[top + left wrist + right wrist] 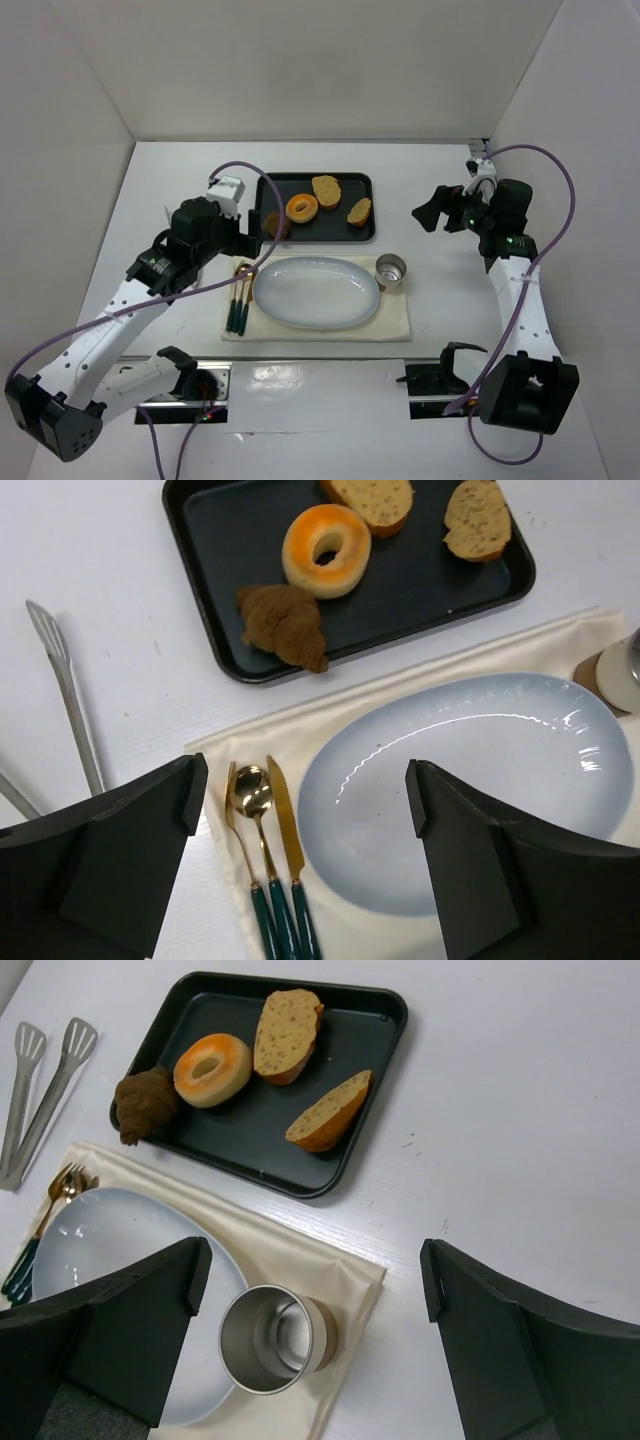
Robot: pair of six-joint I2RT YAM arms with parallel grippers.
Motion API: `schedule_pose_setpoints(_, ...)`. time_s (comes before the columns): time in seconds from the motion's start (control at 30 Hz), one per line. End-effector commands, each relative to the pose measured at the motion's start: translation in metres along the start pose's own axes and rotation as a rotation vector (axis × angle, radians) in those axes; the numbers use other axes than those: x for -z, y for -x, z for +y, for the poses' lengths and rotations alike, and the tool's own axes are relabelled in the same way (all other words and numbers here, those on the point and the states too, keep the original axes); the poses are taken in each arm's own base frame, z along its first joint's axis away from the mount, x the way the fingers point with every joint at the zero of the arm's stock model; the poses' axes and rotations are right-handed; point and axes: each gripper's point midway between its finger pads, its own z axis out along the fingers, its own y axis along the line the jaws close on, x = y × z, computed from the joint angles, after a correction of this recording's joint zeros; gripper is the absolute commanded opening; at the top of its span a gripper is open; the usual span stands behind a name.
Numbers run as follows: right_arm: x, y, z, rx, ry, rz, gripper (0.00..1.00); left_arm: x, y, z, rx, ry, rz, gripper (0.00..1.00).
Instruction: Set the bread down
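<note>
The bread (pixel 283 623) is a dark brown croissant lying at the near left corner of the black tray (pixel 420 580). It also shows in the right wrist view (pixel 145 1102). In the top view it (pixel 275 225) is partly hidden behind my left gripper (pixel 256 238). My left gripper (pixel 305 785) is open and empty, hovering above the cutlery and the plate's left edge, just short of the tray. My right gripper (pixel 432 213) is open and empty, raised to the right of the tray; in its own view (pixel 315 1265) it is above the metal cup.
The tray (pixel 335 228) also holds an orange-glazed doughnut (pixel 302 208) and two tan bread slices (pixel 326 190). A pale blue oval plate (pixel 315 290), gold cutlery (pixel 240 295) and a metal cup (pixel 391 270) rest on a cream cloth (pixel 395 320). Metal tongs (pixel 65 685) lie left of the tray.
</note>
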Motion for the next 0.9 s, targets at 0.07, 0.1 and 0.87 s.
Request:
schedule_pose_setpoints(0.07, 0.004, 0.016, 0.006, 0.169, 0.032, -0.075, 0.99, 0.001, 0.006, 0.038, 0.089, 0.092, -0.05, 1.0)
schedule_pose_setpoints(0.1, 0.003, 0.01, 0.008, 0.199, 0.054, -0.059, 0.99, -0.002, 0.004, 0.049, 0.099, 0.131, -0.042, 1.0)
schedule_pose_setpoints(0.87, 0.004, -0.001, 0.013, 0.207, 0.102, 0.004, 0.99, -0.068, -0.103, 0.203, 0.331, 0.57, 0.294, 0.99)
